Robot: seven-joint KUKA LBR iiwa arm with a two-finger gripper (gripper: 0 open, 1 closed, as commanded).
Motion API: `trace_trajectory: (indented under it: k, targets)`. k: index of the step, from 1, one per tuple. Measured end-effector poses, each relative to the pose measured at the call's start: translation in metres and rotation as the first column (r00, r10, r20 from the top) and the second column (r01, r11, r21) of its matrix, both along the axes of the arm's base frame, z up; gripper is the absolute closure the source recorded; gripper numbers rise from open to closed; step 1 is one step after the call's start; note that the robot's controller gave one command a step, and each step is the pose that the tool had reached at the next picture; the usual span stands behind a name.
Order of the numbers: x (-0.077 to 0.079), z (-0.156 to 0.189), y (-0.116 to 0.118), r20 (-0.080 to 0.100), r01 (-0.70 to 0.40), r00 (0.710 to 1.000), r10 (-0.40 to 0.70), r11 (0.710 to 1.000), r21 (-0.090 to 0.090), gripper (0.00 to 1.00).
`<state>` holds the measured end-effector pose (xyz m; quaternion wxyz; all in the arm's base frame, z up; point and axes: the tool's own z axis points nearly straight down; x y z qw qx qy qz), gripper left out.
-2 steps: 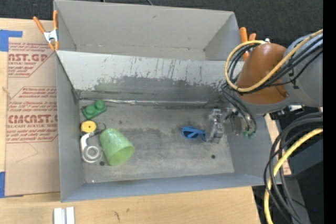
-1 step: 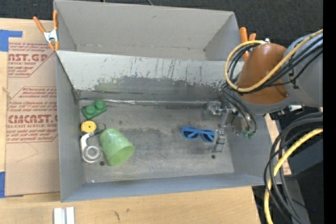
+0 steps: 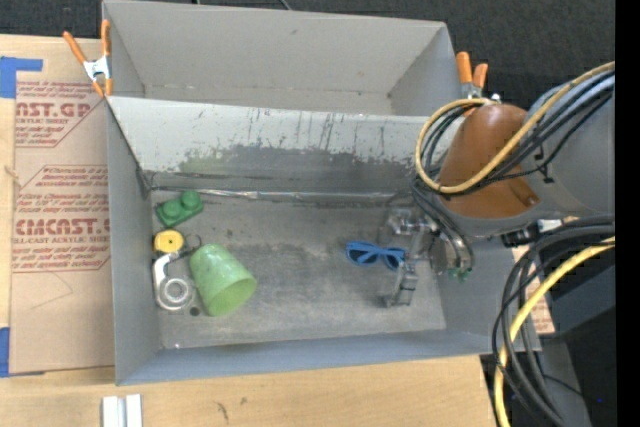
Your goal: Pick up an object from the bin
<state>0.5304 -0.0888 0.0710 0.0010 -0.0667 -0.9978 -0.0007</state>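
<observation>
Grey bin floor (image 3: 300, 260) carries blue sunglasses (image 3: 375, 255) right of centre, lying alone, so seemingly easy to take. The gripper (image 3: 405, 277) hangs just beside them; open or closed, I cannot tell. A green cup (image 3: 222, 280) lies well apart, left.

Soft, even light falls from above, with no hard beams. The bin (image 3: 270, 55) catches most of it on its far wall at twelve o'clock, pale and bright, while the floor below reads a duller grey. A thin dark shadow runs along the foot of that wall. Toward three o'clock the orange cover (image 3: 485, 160) carries a gentle sheen, and shade pools beneath the arm. At eight o'clock the green cup (image 3: 222, 281) glows, and the metal ring (image 3: 175, 292) glints beside it.
</observation>
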Motion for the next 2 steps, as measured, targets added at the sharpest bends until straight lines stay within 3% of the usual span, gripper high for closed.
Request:
trace_trajectory:
  k: [1,2]
  targets:
    - [0.001,0.001,0.0,0.003,0.0,1.0,0.0,1.0,-0.001,1.0]
    - [0.014,0.156,-0.021,0.014,0.044,0.999,-0.044,0.999,-0.003,1.0]
